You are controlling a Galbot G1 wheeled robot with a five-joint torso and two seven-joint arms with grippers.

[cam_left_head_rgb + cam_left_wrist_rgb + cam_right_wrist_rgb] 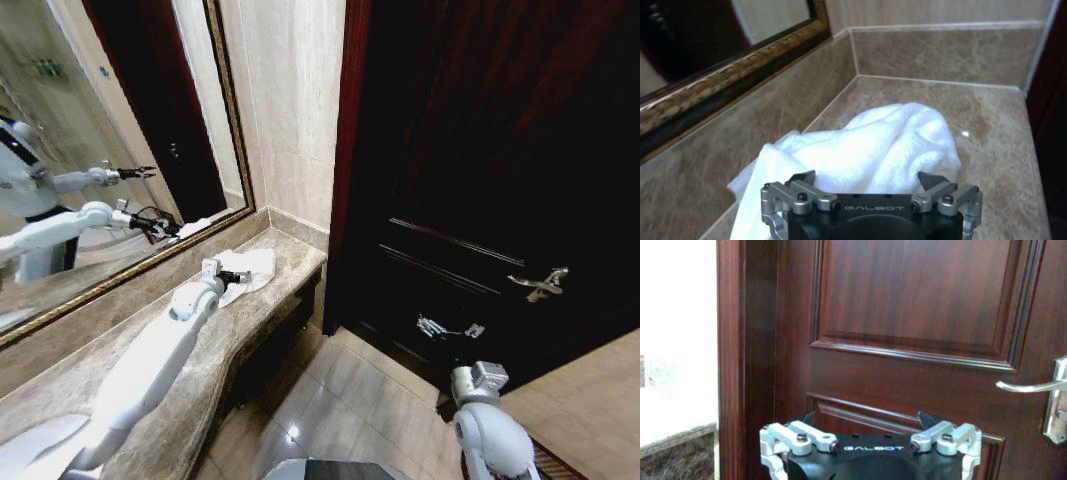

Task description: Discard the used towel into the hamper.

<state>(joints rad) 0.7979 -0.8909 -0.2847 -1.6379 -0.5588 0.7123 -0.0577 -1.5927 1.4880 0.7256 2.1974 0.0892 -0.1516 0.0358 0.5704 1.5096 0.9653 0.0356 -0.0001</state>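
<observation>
Left claw (867,181) hangs wide open just over the white towel (887,145) on the marble tabletop (987,115), holding nothing. It should drop onto the thick fold, then close fully. Right claw (867,421) is open, empty, near the door (907,315).

Light in the head view is uneven: the pale wall tiles (295,110) are bright, while the dark door (480,170) swallows detail and is nearly black at its upper right. A small white glare spot sits on the glossy floor (292,433). Straight lines bow and tilt toward the frame edges, a wide-lens distortion. In the left wrist view the white towel (873,150), just beyond the fingers (805,178), is brightly lit with soft grey shadows in its folds; a pinpoint highlight shows on the desk (987,125), and the mirror frame (727,85) is blurred. In the right wrist view the wall strip (677,330) is washed out to white, and the door handle (1033,386) gleams.
</observation>
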